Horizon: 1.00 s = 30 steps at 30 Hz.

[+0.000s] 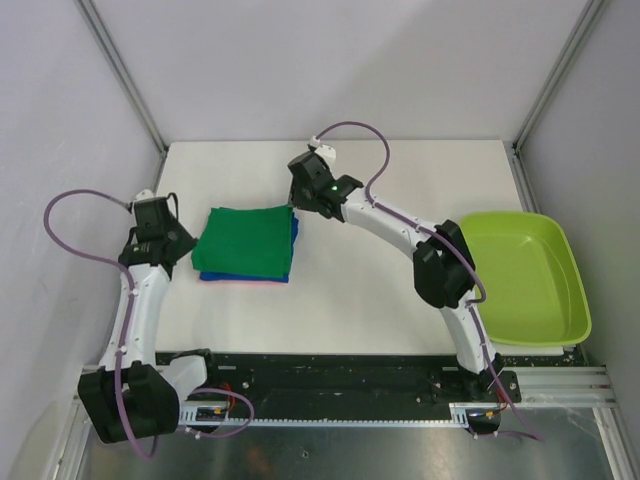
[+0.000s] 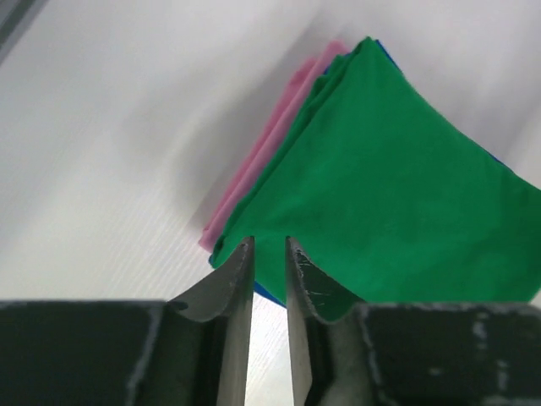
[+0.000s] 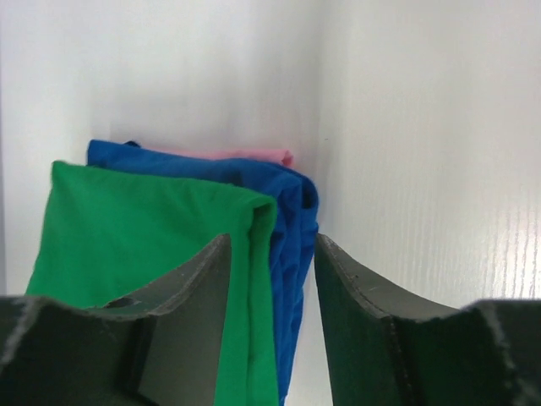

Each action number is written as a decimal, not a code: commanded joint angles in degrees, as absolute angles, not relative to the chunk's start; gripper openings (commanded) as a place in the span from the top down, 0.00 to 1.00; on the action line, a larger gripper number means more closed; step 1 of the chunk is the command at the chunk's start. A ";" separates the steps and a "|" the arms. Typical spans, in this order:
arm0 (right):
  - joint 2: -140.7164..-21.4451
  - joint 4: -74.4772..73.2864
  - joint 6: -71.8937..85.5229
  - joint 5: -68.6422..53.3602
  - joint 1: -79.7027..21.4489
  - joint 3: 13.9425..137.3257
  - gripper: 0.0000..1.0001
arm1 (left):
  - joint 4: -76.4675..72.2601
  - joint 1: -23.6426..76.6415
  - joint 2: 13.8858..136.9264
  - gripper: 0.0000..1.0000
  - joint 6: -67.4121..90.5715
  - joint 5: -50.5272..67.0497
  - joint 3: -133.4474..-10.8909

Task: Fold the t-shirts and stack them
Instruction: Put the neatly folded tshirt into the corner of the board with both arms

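Folded green shirt (image 1: 245,238) atop blue shirt (image 3: 287,216), stack slightly wider left-right, pink edge (image 2: 270,152) nearward, fold layers plain only in wrist views, left gripper (image 2: 269,245) narrowly parted, right gripper (image 3: 272,241) spread

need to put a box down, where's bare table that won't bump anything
Bare: the middle of the table, between the stack topped by the green t-shirt and the right arm; the far strip behind the stack. Crowded: the left gripper and right gripper flank the stack, and the lime tub takes the right edge.
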<state>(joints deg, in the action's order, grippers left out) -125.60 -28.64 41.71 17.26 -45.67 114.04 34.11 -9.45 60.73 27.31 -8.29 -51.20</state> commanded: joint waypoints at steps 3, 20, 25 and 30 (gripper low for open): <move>-120.56 -26.43 39.79 15.81 -49.24 115.77 0.55 | 32.62 -7.16 63.85 0.82 30.30 -4.49 -54.17; -127.45 -21.71 42.17 4.71 -48.98 107.17 0.59 | 28.21 -10.82 69.96 0.93 39.32 -8.00 -40.61; -127.71 -23.54 42.06 5.32 -48.24 107.23 0.61 | 28.26 -10.97 68.17 0.91 36.49 -6.09 -43.15; -125.57 -24.46 41.43 5.68 -47.22 105.69 0.62 | 28.44 -10.75 66.19 0.88 33.34 -2.66 -45.71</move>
<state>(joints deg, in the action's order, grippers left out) -128.57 -23.09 42.00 5.28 -48.14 106.59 29.69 -10.52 69.32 36.40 -5.21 -41.74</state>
